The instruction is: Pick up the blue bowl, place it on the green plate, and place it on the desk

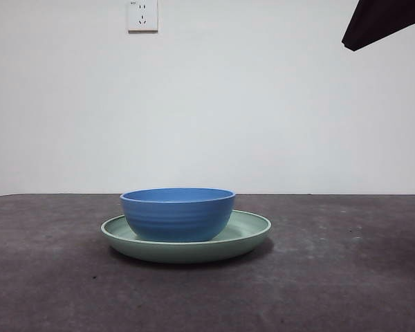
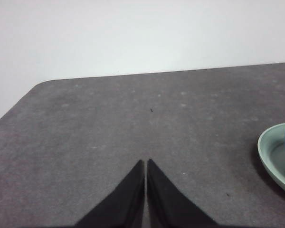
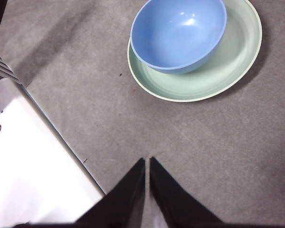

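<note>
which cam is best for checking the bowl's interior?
Right wrist view: it looks down into the bowl, so most of the inside and rim show, empty, sitting off-centre on the plate. Front view shows only its smooth outer wall. Left wrist view catches just a blue sliver at the frame edge.

Just the background stuff, nothing fancy

A plain white wall (image 1: 263, 104) is seen behind everything, running straight across the front view and also showing in the left wrist view. A white power socket (image 1: 142, 15) is mounted high up on it, left of centre, with its slots faintly made out. In the right wrist view a flat white panel (image 3: 33, 175) with a thin grey edge is seen off to one side, and a bit of dark ribbed hardware (image 3: 0, 64) is tucked just beyond it; what that is can't really be told.
</note>
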Robot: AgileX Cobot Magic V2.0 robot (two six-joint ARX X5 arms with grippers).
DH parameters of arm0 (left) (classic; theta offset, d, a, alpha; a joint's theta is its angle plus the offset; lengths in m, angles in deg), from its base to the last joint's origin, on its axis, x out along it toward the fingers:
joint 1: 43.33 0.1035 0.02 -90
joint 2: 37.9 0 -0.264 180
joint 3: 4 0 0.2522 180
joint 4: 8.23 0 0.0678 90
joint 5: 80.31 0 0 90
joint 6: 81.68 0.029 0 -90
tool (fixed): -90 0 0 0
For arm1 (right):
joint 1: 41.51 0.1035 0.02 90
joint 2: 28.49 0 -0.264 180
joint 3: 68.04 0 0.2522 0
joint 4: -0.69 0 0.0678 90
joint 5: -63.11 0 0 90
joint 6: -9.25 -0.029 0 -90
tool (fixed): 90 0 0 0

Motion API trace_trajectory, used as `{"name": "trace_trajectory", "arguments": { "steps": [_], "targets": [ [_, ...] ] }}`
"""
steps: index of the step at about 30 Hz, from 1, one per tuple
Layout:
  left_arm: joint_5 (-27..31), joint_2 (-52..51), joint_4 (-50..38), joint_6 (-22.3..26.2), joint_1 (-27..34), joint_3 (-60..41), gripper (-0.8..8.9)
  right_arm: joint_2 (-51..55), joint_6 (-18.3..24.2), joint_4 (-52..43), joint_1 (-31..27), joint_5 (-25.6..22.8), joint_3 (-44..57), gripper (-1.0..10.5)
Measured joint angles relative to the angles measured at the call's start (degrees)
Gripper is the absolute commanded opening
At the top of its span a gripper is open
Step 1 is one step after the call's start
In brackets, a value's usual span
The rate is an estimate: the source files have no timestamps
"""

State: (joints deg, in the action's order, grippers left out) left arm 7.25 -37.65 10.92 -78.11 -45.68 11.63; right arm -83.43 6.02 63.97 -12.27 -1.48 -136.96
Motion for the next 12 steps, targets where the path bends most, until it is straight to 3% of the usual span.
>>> {"name": "trace_trajectory", "arguments": {
  "steps": [12],
  "targets": [
    [0.09, 0.0, 4.94, -0.04, 0.0, 0.0, 0.08, 0.0, 0.02, -0.02, 0.0, -0.02, 0.0, 0.1]
  ]
}}
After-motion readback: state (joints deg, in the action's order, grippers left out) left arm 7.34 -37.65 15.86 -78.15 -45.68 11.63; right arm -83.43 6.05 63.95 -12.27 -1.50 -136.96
